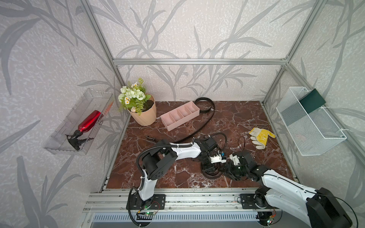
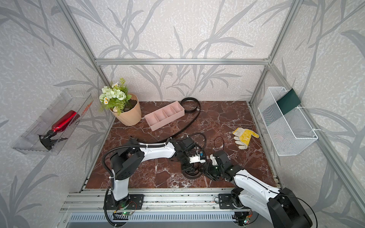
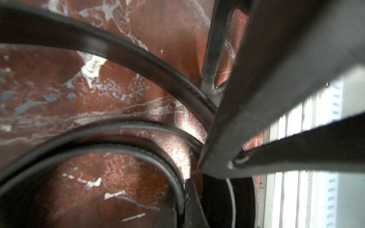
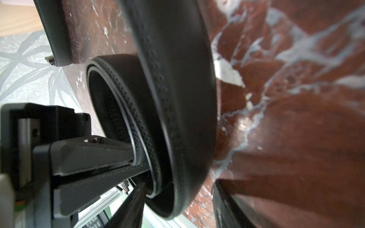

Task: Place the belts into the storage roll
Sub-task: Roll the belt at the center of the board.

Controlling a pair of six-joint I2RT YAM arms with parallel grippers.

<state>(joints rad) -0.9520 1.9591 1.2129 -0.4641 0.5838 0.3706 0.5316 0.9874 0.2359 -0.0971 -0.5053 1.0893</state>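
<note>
Coiled belt on edge on tabletop, near front rail. Left claw clenched on coil's inner turns. Right claw half-spread beside outer turn; grip not discernible. Second belt uncoiled, looping behind empty pink tray near flowerpot.

Pink four-compartment storage roll, all empty. Uncoiled belt loops behind its far end, trailing forward. Coiled belt well in front, standing on edge.
</note>
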